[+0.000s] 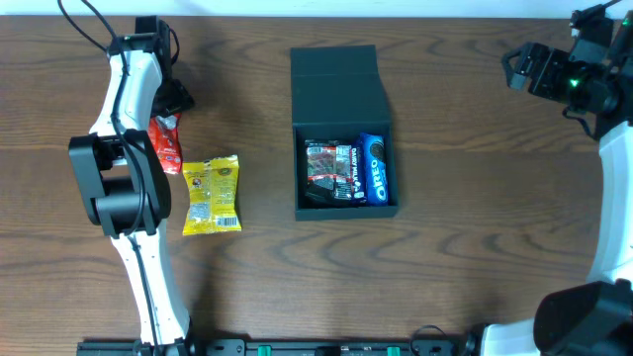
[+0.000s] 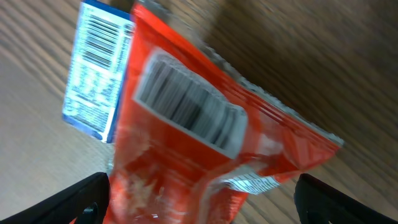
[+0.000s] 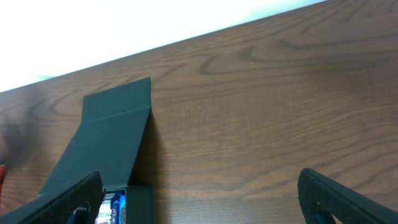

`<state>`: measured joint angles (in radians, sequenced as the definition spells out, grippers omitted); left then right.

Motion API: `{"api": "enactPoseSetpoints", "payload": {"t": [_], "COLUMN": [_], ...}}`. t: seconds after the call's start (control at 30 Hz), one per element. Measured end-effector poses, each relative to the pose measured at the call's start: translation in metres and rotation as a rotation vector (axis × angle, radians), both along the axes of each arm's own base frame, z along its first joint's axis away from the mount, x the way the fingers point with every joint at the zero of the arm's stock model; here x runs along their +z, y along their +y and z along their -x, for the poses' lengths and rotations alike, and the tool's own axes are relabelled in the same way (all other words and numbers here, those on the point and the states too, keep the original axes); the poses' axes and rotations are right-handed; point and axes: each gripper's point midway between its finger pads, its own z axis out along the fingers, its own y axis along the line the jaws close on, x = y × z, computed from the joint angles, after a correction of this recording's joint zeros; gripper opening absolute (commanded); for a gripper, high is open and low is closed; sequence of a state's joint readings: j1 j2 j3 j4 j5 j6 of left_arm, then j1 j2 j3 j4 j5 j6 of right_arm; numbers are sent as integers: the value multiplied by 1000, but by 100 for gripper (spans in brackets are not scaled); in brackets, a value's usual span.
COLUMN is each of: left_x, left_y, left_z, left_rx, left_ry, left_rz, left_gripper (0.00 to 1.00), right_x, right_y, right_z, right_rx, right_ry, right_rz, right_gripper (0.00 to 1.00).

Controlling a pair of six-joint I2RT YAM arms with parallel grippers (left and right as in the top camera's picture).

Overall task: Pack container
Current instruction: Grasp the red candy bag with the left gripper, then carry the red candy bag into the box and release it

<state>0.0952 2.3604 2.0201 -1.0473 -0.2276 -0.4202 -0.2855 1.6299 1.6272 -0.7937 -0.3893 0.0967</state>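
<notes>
Container (image 1: 334,87) sits mid-way along the table (image 1: 475,198), lid thrown back toward the far edge, with an Oreo packet (image 1: 375,170) and a dark packet (image 1: 330,170) side by side inside. Near the left edge lie a yellow packet (image 1: 212,195) and a red packet (image 1: 166,144), the left claw (image 2: 205,202) released above the red one. By the far right corner the right claw (image 3: 202,202) gapes empty.

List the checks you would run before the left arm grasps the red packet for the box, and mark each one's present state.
1. Container lid open: ok.
2. Left gripper open: ok.
3. Red packet in line with that gripper: ok.
4. Blue packet clear of the red one: not ok, they overlap.
5. Right gripper away from the container: ok.
6. Room left in the container: cannot tell.
</notes>
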Motion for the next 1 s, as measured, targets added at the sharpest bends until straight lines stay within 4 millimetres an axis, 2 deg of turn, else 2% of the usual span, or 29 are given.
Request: {"api": "enactPoseSetpoints", "payload": {"t": [0.1, 0.2, 0.27, 0.53, 0.73, 1.0], "left_x": [-7, -10, -11, -11, -9, 6], "left_y": [-3, -4, -4, -7, -8, -12], "left_z": [1, 2, 2, 1, 1, 4], "left_rx": [-7, -16, -19, -29, -34, -41], "left_ry": [14, 24, 25, 26, 26, 14], "left_rz": [18, 22, 25, 39, 39, 41], "left_gripper": [85, 61, 51, 21, 11, 9], "right_x": [0, 0, 0, 0, 0, 1], "right_y": [0, 1, 2, 4, 4, 4], "right_z": [0, 0, 0, -1, -1, -1], "right_rx": [-1, 1, 1, 5, 3, 3], "right_ry": [0, 0, 1, 1, 1, -4], "right_rz": [-2, -2, -5, -6, -7, -6], "right_gripper": [99, 99, 99, 99, 99, 99]}}
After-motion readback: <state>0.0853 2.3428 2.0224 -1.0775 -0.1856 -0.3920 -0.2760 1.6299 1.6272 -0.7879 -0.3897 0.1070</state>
